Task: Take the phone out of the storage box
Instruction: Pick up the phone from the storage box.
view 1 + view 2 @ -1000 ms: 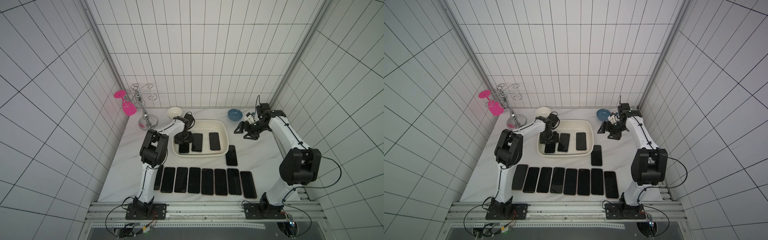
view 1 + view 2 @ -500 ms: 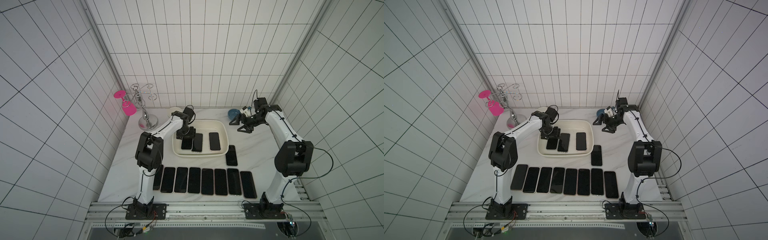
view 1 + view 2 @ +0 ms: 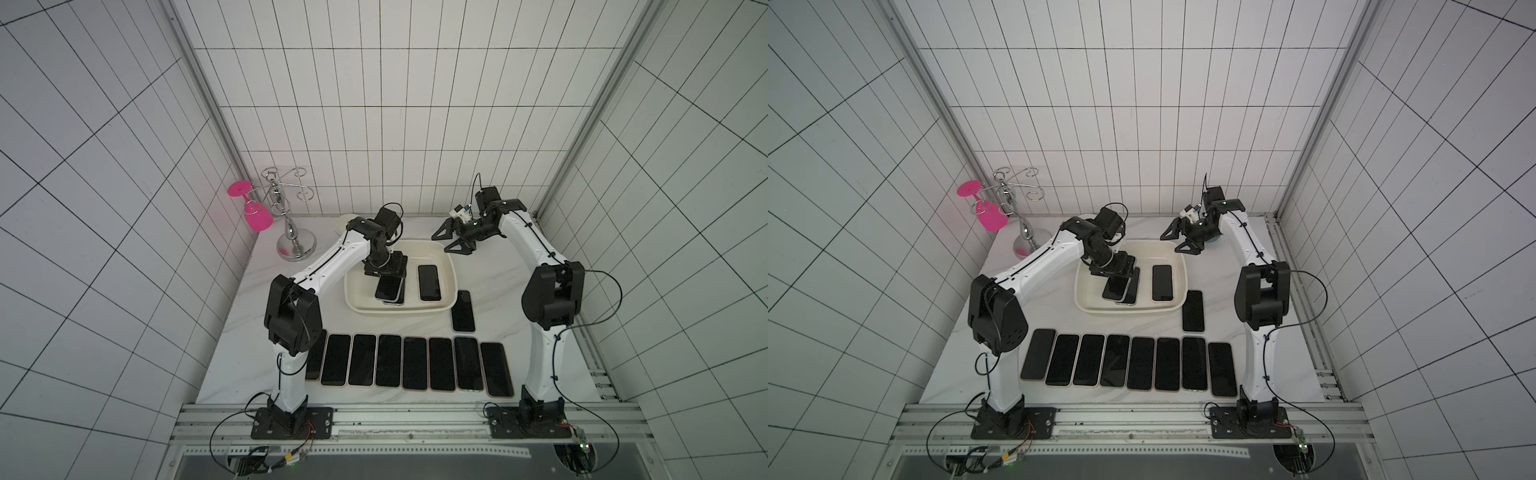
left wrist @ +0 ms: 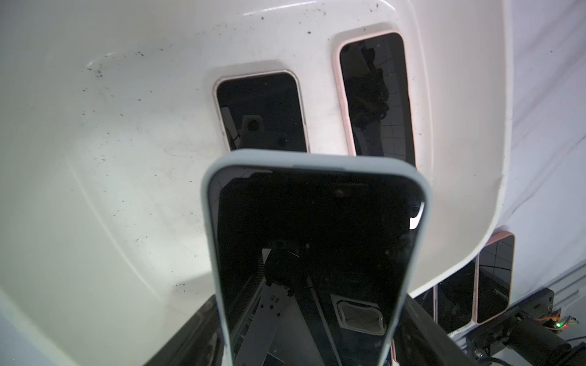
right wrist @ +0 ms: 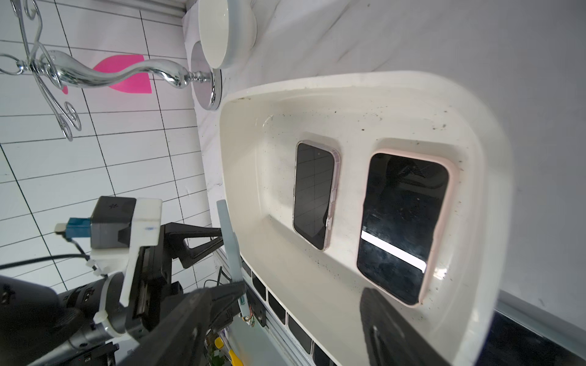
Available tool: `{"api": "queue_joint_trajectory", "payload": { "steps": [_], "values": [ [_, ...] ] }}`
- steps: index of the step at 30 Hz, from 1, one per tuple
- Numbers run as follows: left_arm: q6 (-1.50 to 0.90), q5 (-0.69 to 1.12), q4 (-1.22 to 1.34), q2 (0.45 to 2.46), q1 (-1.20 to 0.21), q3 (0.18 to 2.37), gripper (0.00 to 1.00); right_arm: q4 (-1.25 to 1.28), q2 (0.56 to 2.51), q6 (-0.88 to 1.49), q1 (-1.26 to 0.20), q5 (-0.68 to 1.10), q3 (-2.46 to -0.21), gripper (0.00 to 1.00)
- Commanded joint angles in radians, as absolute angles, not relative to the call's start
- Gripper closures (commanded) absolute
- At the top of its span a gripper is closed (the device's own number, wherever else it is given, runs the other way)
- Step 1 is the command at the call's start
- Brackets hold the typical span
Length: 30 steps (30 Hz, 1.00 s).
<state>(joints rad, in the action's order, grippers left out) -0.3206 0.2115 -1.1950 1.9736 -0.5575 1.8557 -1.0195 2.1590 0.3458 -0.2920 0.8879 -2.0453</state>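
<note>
The cream-white storage box (image 3: 446, 266) (image 3: 1086, 305) sits at the middle back of the table. My left gripper (image 3: 384, 272) (image 3: 1115, 270) is shut on a phone (image 3: 388, 286) (image 4: 317, 247) in a pale blue-grey case. It holds the phone by one end, tilted above the box floor. Two more phones lie in the box, one (image 3: 400, 296) (image 4: 261, 114) partly under the held phone and one (image 3: 429, 282) (image 5: 402, 228) to the right. My right gripper (image 3: 451, 241) (image 5: 295, 317) hangs open and empty over the box's far right corner.
Several phones (image 3: 415, 361) lie in a row along the table's front, and one more phone (image 3: 462, 311) lies just right of the box. A white bowl (image 5: 226, 28) and a chrome rack (image 3: 291, 232) with a pink glass (image 3: 257, 216) stand at the back left.
My left gripper has raised the phone off the box floor and carried it rightward over the middle phone. My right gripper has swung left from beside the box to its far right corner.
</note>
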Motion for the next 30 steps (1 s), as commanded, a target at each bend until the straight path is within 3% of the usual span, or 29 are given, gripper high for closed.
{"api": "queue_joint_trajectory", "payload": {
  "steps": [1,20,27,30],
  "values": [
    [-0.307,0.251,-1.183,1.913,-0.561,1.870,0.49,-1.029,2.201,0.362,-0.339,0.942,-2.086,0.26],
    [-0.308,0.274,-1.173,1.929,-0.572,1.879,0.50,-1.068,2.215,0.280,-0.462,1.018,-2.002,0.33],
    [-0.305,0.284,-1.170,1.935,-0.575,1.885,0.50,-1.118,2.221,0.222,-0.503,1.061,-1.986,0.42],
    [-0.301,0.291,-1.172,1.938,-0.577,1.889,0.50,-1.126,2.223,0.204,-0.509,1.110,-1.977,0.54]
  ]
}}
